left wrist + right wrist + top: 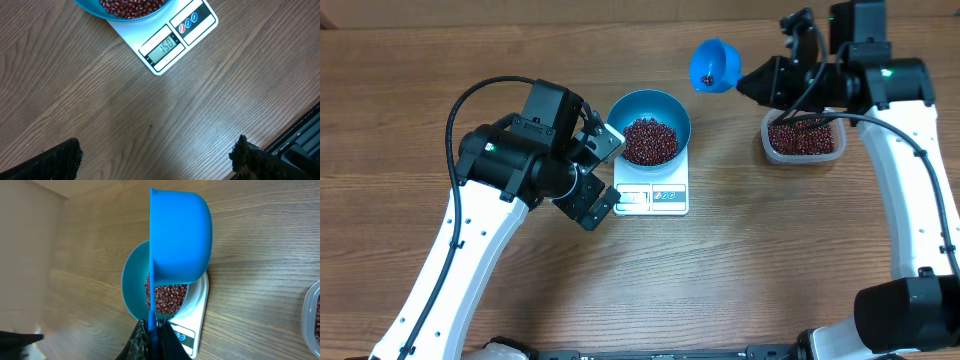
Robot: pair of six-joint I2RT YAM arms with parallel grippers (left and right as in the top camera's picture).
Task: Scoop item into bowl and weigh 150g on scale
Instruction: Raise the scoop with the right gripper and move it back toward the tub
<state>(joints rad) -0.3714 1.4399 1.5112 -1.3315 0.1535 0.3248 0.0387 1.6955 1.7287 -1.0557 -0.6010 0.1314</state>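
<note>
The blue bowl (649,127) sits on the white scale (652,198) and holds a heap of red-brown beans (649,140). In the left wrist view the scale (175,42) shows its display, with the bowl (95,9) at the top edge. My left gripper (605,172) stands open just left of the scale, with nothing between its fingers (60,160). My right gripper (748,83) is shut on the handle of a small blue scoop (712,65), held in the air right of the bowl. In the right wrist view the scoop (180,235) is seen edge-on above the bowl (135,290).
A clear plastic tub (804,137) with more beans stands at the right, under my right arm. Both arms' white links reach in from the table's front corners. The table is brown wood.
</note>
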